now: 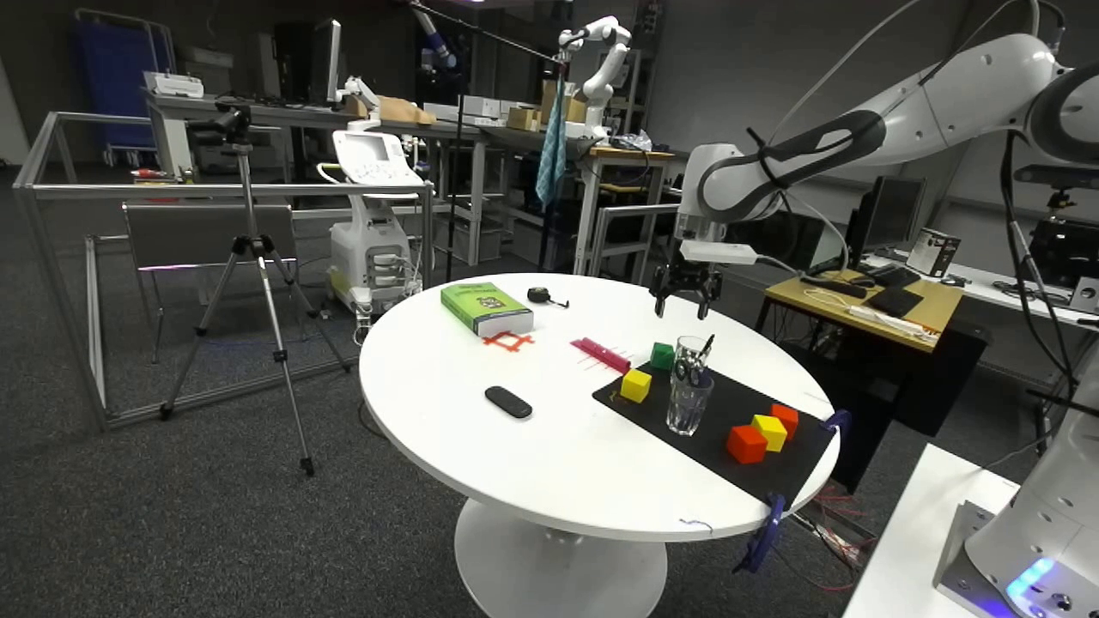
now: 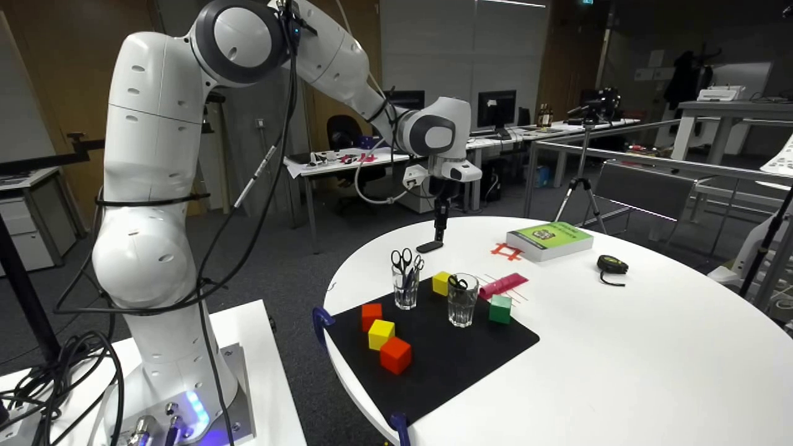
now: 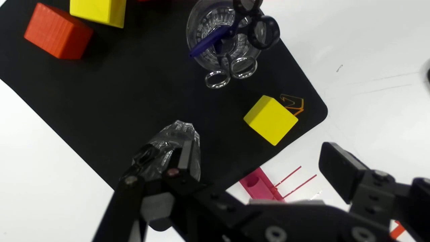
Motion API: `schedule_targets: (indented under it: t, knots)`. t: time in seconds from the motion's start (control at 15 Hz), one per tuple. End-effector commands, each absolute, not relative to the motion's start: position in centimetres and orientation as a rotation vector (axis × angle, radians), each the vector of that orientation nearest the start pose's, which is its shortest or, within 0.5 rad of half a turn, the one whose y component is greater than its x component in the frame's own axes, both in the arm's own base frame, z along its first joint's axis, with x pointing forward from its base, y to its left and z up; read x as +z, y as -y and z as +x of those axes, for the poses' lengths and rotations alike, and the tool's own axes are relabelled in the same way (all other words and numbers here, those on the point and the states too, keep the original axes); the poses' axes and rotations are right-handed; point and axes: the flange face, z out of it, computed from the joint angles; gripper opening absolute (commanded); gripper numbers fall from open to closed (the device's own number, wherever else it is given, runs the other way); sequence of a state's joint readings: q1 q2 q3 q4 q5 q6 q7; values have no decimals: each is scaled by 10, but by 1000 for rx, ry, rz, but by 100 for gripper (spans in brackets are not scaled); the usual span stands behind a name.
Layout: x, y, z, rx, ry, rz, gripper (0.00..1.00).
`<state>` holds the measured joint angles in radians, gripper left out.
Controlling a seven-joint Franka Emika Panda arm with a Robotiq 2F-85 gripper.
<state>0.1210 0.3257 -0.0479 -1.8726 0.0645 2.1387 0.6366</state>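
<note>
1. Round white table (image 2: 650, 347) bears black mat (image 2: 446, 384).
2. Clear glass tumbler (image 2: 406, 297) on mat holds black scissors (image 3: 251, 32), blue implement (image 3: 210, 41).
3. Nearby glass tumbler (image 2: 461, 311) holds black-looped scissors (image 2: 457, 282).
4. Black gripper (image 1: 682, 311) hangs above, fingers (image 3: 341, 171) spread, unladen.

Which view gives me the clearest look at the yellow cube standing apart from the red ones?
The wrist view: there the yellow cube appears large, with nothing in front of it. Both exterior views show it much smaller, and in an exterior view a glass overlaps its edge.
</note>
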Motion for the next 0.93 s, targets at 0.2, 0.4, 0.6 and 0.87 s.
schedule_targets:
  t: [0.2, 0.4, 0.6, 0.87]
  knots:
    - [334, -50, 617, 115, -919, -2988, 100]
    - [334, -50, 617, 115, -919, -2988, 100]
    - [335, -49, 616, 99, -918, -2989, 100]
    - [329, -62, 613, 93, -858, -3015, 100]
